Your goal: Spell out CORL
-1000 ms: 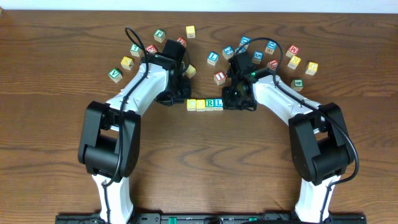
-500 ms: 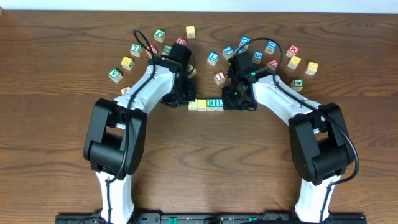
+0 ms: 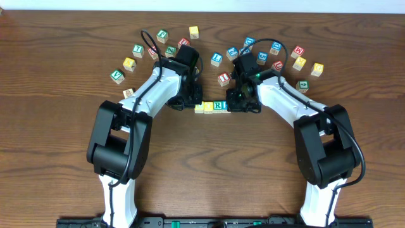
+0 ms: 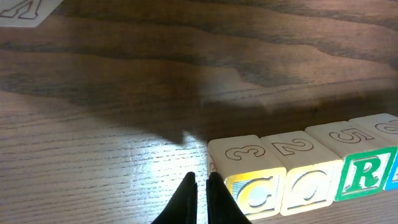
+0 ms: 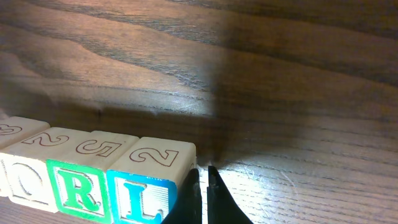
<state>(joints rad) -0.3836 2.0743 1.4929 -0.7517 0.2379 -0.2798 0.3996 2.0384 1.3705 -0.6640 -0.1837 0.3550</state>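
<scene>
Four blocks stand in one tight row, touching side to side: the C block (image 4: 252,186), the O block (image 4: 305,180), the R block (image 4: 364,171) and the L block (image 5: 146,180), so they read CORL. Compared with one second ago, the left arm has swung inward and the whole row has slid a little toward the right gripper (image 5: 202,174). From this I judge that the word is complete, or needs only a last squaring. The C block sits just to the right of the jaws of the left gripper (image 4: 201,183), close at their tips. The L block sits just to the left of the right jaws, also close at the tips. Both pairs of jaws are almost closed, with only a thin slit between the fingers, and they hold nothing. Both arms reach forward and bend inward, with the wrists low over the wooden table (image 3: 63,126), and they bracket the row from its two ends. Spare letter blocks (image 3: 217,59) lie scattered beyond the jaws.
</scene>
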